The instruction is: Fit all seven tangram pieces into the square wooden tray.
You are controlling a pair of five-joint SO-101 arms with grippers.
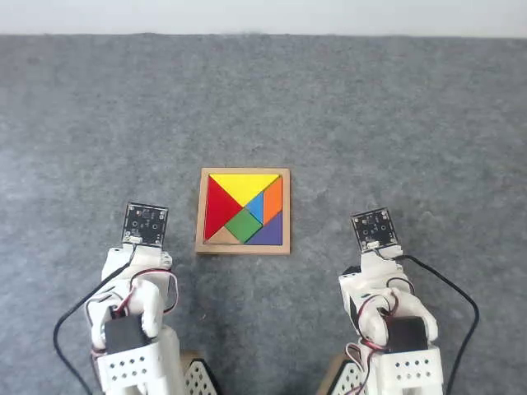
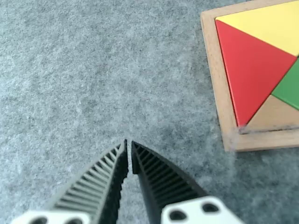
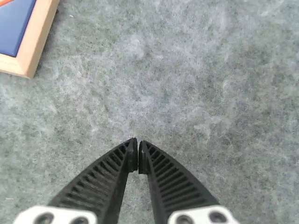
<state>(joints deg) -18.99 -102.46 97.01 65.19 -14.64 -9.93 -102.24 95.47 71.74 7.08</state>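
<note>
Grey felt table [image 1: 395, 123], tray [image 1: 201, 210] lying flat mid-table.

Left arm [image 1: 136, 284] sits on the tray's left, near side, apart from it. From its wrist camera I see the jaws closed to a hairline gap at the tips, nothing between them, over bare felt beside the tray's near-left corner.

Right arm [image 1: 383, 296] sits on the tray's right, near side, also apart. Its jaws are closed tip to tip and empty, over felt off the near-right corner.

All seven pieces lie inside the tray, flush:
- yellow triangle [image 1: 244, 185] along the far edge
- red triangle [image 1: 217, 206] along the left edge
- purple triangle [image 1: 268, 232] in the near-right corner
- orange piece [image 1: 273, 202] on the right edge
- green square [image 1: 244, 224] at centre-near
- blue triangle [image 1: 256, 207] between green and orange
- tan triangle [image 1: 221, 236] in the near-left corner
</note>
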